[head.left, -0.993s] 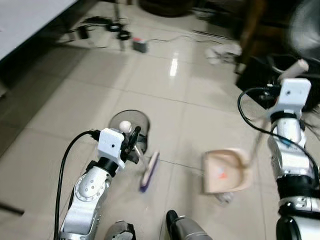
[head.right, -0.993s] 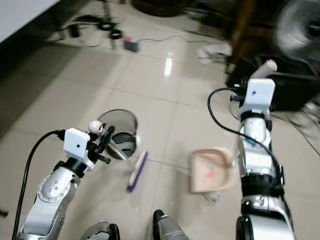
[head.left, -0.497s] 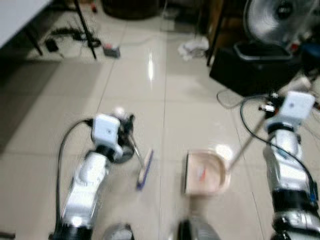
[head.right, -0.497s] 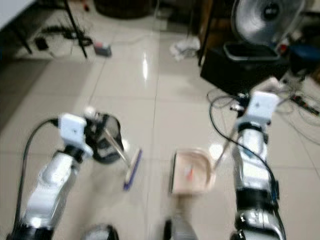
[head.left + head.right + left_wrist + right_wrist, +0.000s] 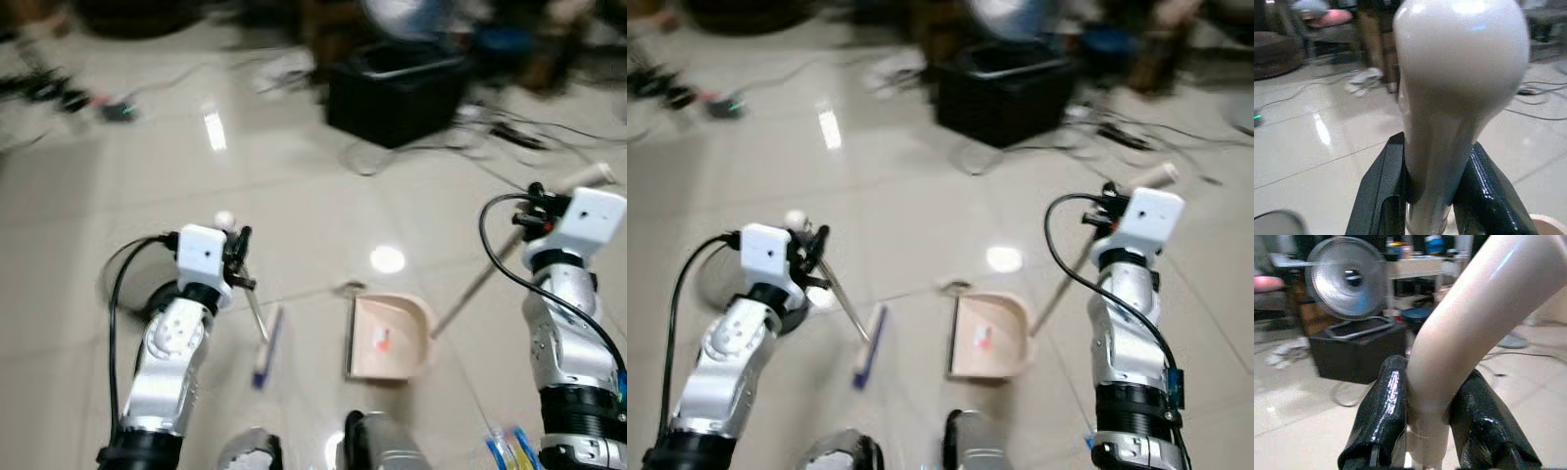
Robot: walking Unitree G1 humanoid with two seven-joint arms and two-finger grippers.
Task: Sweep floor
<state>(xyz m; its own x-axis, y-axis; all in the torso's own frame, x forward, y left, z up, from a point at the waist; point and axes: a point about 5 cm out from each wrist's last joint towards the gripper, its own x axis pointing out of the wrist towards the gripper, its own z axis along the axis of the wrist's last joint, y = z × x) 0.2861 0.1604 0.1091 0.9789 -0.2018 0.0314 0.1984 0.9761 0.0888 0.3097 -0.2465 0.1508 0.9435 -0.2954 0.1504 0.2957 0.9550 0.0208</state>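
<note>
No brand, label or readable writing can be made out on any item; both eye views are blurred

One broom is seen, its purple-edged head resting on the tiled floor ahead of the robot, the thin handle slanting up to the left gripper. The jaws of the left gripper are closed narrowly around the handle just below its rounded cream knob, as shown in the left wrist view

One beige dustpan is seen lying on the floor just right of the broom head, apart from it, with a small red-orange scrap inside. Its long handle rises diagonally to the right gripper. The jaws of the right gripper are clamped on the cream handle at its bend, as shown in the right wrist view

One black box is seen on the floor farther off, with loose cables beside it. One round metal fan is seen behind the black box in the right wrist view

One dark round object is partly hidden behind the left arm; what it is cannot be told

Several bright light reflections are seen on the tiles, one far left, one just beyond the dustpan
</note>
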